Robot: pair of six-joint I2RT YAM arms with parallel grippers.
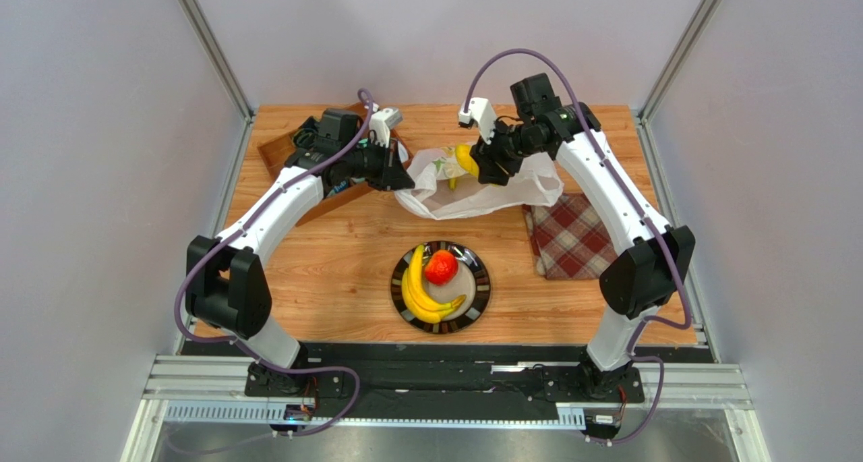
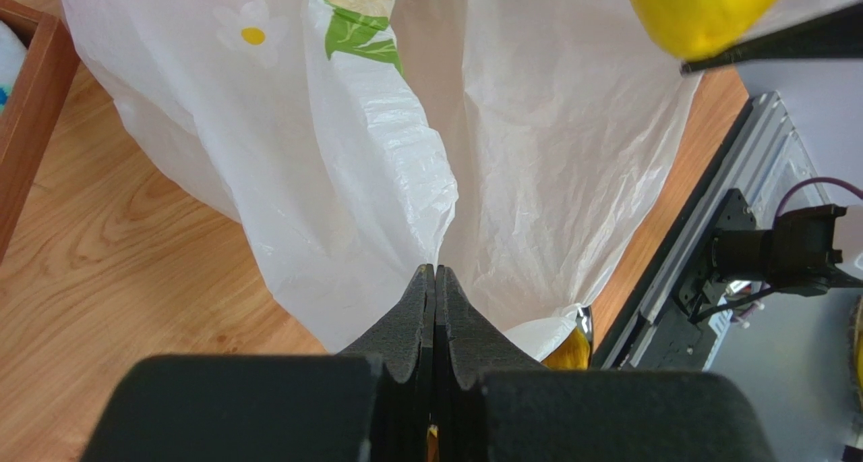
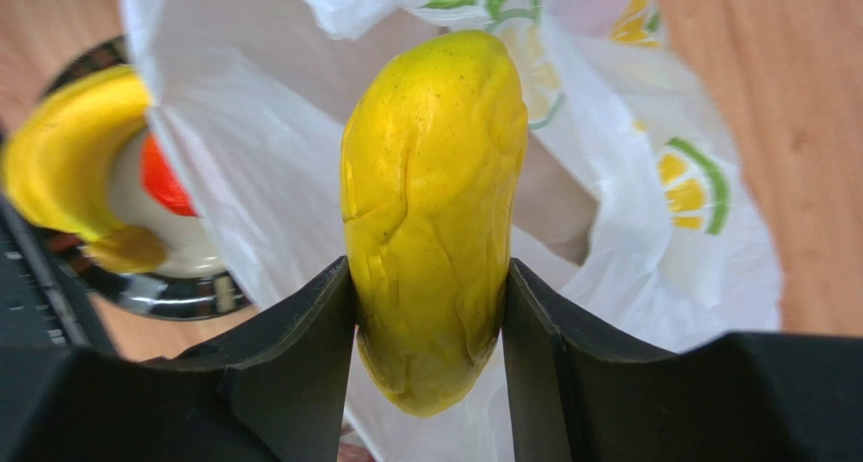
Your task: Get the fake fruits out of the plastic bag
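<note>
Closest to the right wrist camera, the right end effector [image 3: 430, 280] is seen clamped on a yellow fake fruit [image 3: 434, 209]. Its two black fingers [image 3: 299, 371] are pressed against the fruit's lower sides, and the oblong, creased body is held upright between them. Behind the fruit the plastic bag [image 3: 253, 169] is spread, white and translucent, with green-and-yellow fruit prints. From above, this fruit is seen held at the bag's open mouth, over the far middle of the desk [image 1: 334, 270].

The left end effector [image 2: 436, 280] is closed, its foam pads met tip to tip with a fold of the bag's film pinched between them. The bag's left side is drawn up taut from that pinch. A wooden tray [image 2: 25, 108] is seen just left of the bag, at the desk's far left.

Nearer the arm bases, a dark-rimmed plate [image 1: 483, 292] is set on the desk, apart from the bag. Yellow bananas [image 1: 417, 295] are laid on it in a curve along its left side, and a red fake fruit [image 1: 440, 267] is rested on its far part, touching the bananas. A red plaid cloth [image 1: 569, 236] is spread flat to the right of the plate, its far edge just beside the bag's right corner.
</note>
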